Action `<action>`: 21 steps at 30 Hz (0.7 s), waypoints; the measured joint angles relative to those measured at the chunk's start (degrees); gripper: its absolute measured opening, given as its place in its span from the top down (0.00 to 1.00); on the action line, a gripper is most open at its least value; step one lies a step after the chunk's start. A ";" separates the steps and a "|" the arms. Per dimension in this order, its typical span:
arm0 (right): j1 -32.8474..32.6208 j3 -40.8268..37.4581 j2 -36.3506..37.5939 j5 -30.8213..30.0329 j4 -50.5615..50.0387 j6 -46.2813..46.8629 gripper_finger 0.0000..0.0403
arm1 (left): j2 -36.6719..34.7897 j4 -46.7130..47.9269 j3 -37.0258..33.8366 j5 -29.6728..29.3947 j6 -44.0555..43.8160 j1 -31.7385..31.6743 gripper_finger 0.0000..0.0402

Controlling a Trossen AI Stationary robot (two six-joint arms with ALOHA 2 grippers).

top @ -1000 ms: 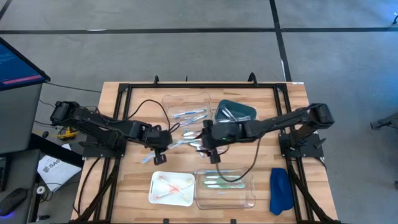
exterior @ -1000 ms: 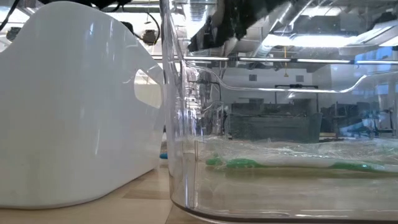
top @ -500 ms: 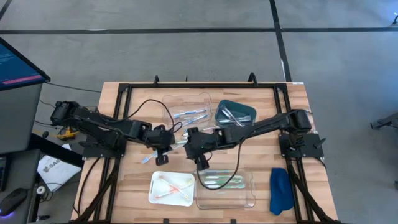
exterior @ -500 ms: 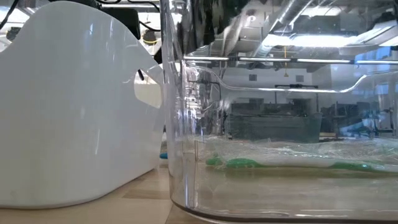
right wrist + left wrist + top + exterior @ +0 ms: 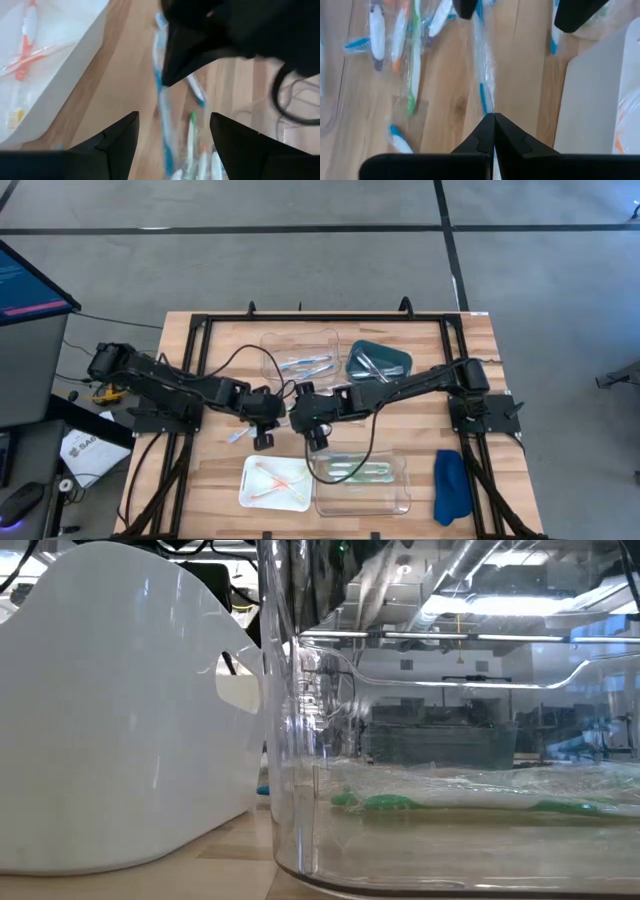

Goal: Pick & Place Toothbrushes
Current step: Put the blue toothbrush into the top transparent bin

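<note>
My left gripper [image 5: 493,117] is shut on a light blue toothbrush in a clear wrapper [image 5: 482,75], over the middle of the table [image 5: 275,412]. My right gripper [image 5: 173,116] faces it, open, a finger standing on either side of the toothbrush's nearer end [image 5: 161,85] without touching. Loose toothbrushes [image 5: 395,40] lie flat on the wood beside them. A white tray [image 5: 275,480] holds orange toothbrushes, and the clear tray [image 5: 362,480] next to it holds green ones [image 5: 390,803]. My left gripper pinches the wrapped toothbrush [image 5: 489,107] partway along between its two fingertips. The fingers slant down from the table's left side. The toothbrush sticks out in line with the fingers toward my right gripper; whether that end is clear of the wood I cannot tell.
A clear tray [image 5: 300,355] with blue toothbrushes and a teal tray [image 5: 378,360] stand at the far side. A blue cloth [image 5: 450,485] lies at the near right. A black frame [image 5: 200,330] runs round the table, and cables trail from both arms.
My right gripper has gone toward the table's left edge and a little down, up to my left gripper, staying open. It now stands about the nearer end of the held toothbrush.
</note>
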State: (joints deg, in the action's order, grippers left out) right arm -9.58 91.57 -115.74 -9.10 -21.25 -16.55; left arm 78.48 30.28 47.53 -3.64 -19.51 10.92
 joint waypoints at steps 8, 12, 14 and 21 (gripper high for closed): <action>0.07 0.00 0.00 0.02 -2.56 0.06 0.41 | -0.44 -0.96 1.24 -0.09 1.21 0.00 1.00; 0.11 0.00 0.01 0.02 -3.49 0.06 0.41 | -0.44 -1.11 2.42 -0.28 2.16 0.00 1.00; 0.11 0.00 0.00 0.02 -4.55 0.08 0.41 | -0.44 -1.33 3.00 -0.26 2.74 0.00 1.00; 0.09 -0.02 0.02 0.03 -5.70 1.44 0.41 | -0.44 -1.40 3.37 -0.22 3.02 0.00 1.00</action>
State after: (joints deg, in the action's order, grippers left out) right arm -9.50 91.55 -115.72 -9.07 -26.95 -15.11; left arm 78.04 28.88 50.89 -3.86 -16.49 10.92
